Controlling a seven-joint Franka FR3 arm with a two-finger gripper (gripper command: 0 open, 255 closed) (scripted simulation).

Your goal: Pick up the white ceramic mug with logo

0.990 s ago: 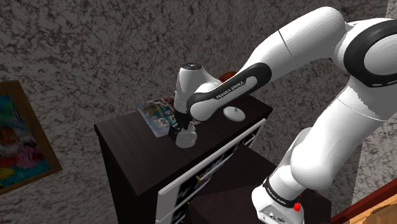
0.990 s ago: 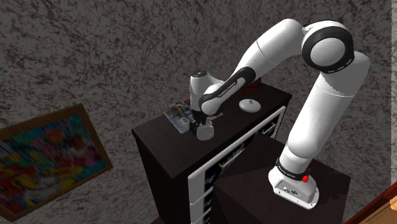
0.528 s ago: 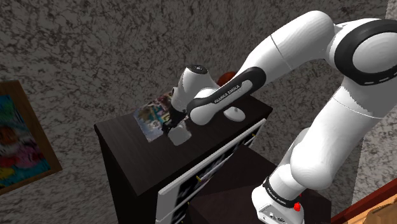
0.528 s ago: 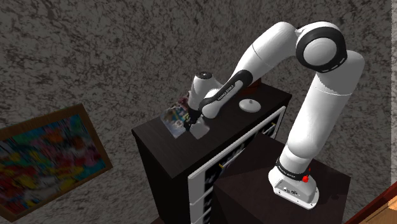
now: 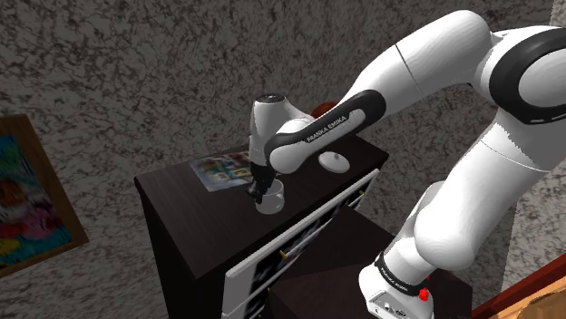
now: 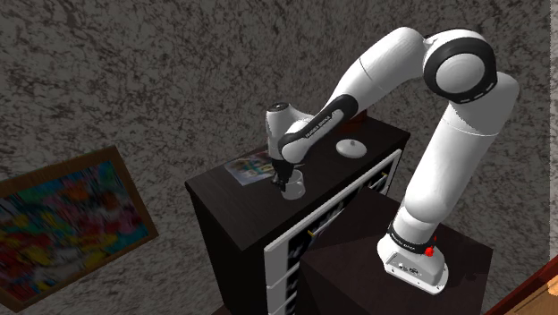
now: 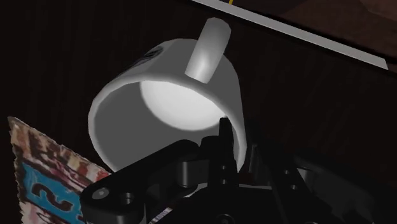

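**Gripper pinches the mug's wall over a dark cabinet**

In the shoulder view the mug (image 5: 270, 199) is a little left of the frame's centre, over the top of the cabinet (image 5: 181, 213) and near its front edge. The gripper (image 5: 263, 188) comes down on it from above, under the arm's white wrist.

In the wrist view the fingers are drawn close on the mug's white wall, one inside the rim and one outside, away from the handle (image 7: 207, 48). A dark logo (image 7: 150, 55) shows on the outer wall next to the handle. Whether the mug's base touches the cabinet top cannot be told.

A magazine (image 5: 220, 169) lies flat on the top, just up and left of the mug in the shoulder view. A white dome (image 5: 336, 161) rests right of centre, well apart from the mug. A framed picture (image 5: 27, 195) hangs at the frame's left edge on a rough grey wall.

In the second exterior view the mug is at mid-frame with the magazine to its upper left and the dome to its upper right. The stand (image 6: 349, 242) fills the lower right.
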